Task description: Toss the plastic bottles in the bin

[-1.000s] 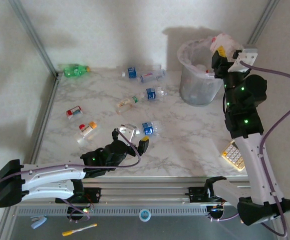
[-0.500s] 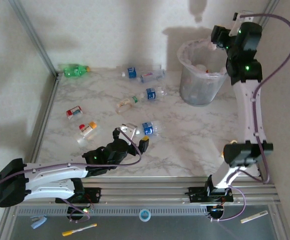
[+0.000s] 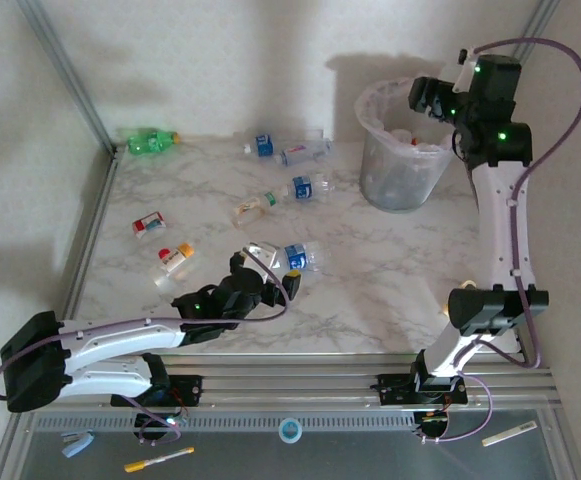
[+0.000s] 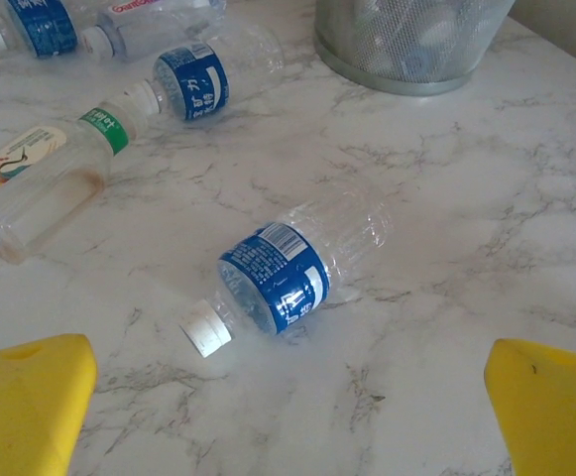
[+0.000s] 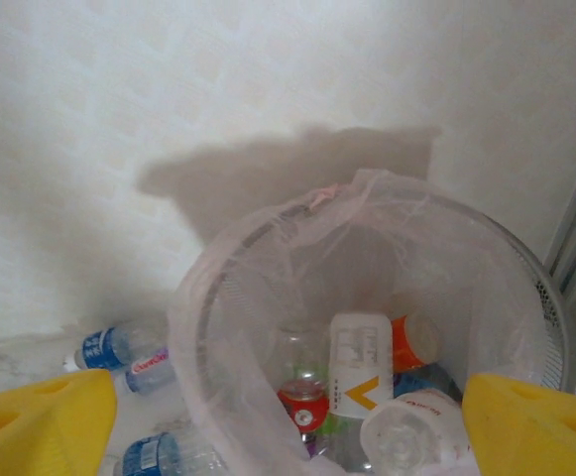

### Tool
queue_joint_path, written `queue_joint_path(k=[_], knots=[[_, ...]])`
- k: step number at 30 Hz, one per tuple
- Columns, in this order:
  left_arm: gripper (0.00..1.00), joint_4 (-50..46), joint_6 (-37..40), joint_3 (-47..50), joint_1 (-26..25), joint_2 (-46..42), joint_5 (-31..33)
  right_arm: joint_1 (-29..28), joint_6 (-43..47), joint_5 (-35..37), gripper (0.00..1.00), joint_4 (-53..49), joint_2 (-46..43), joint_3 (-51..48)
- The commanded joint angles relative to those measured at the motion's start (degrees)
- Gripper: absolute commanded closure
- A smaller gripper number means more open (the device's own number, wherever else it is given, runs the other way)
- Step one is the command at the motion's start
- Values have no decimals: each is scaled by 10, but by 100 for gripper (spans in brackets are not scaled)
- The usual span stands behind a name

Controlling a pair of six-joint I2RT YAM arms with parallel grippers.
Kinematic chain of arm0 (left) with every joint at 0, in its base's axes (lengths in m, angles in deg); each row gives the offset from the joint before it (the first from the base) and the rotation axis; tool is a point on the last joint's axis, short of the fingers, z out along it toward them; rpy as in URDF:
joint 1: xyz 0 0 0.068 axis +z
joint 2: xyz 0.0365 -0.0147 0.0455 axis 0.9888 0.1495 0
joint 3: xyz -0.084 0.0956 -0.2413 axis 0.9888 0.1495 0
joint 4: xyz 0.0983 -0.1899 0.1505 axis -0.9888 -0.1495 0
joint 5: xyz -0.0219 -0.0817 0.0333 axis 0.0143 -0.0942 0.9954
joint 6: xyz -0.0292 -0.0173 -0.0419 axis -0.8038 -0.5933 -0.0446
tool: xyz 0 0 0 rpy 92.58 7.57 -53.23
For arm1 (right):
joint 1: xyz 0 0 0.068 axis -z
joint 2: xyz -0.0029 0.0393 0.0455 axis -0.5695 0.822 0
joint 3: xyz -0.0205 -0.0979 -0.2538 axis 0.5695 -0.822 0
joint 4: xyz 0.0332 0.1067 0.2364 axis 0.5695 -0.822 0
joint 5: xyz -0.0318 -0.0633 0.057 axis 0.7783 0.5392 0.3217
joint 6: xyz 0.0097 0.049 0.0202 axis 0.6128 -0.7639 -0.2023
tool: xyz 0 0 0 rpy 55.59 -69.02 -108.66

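Right gripper (image 5: 288, 421) open above the bin (image 5: 193, 327); left gripper (image 4: 288, 412), open near the blue-label bottle (image 4: 278, 280), may roll it away if one finger touches first.

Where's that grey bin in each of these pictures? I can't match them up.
Top external: the bin stands upper right, near the back wall.
Left wrist: the bin is at the top edge, right of centre, cut off.
Right wrist: the bin is in the centre, seen from above.
Shared landmark: the blue-labelled bottle lying by the back wall.

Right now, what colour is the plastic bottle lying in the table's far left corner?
Green plastic bottle; top external view.
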Motion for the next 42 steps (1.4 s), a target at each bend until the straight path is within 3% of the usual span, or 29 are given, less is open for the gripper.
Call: queue_joint_path(k=[1, 10, 23, 30, 42], knots=[[0, -28, 12, -28, 19, 12, -34, 1, 0, -20, 8, -16, -22, -13], [0, -94, 48, -89, 74, 68, -130, 1, -1, -73, 3, -65, -59, -40], [1, -177, 125, -212, 137, 201, -280, 1, -4, -138, 1, -84, -142, -160], [1, -197, 153, -252, 160, 248, -307, -3, -23, -187, 1, -85, -179, -218], [3, -277, 225, -336, 194, 354, -369, -16, -16, -187, 1, -114, -226, -287]])
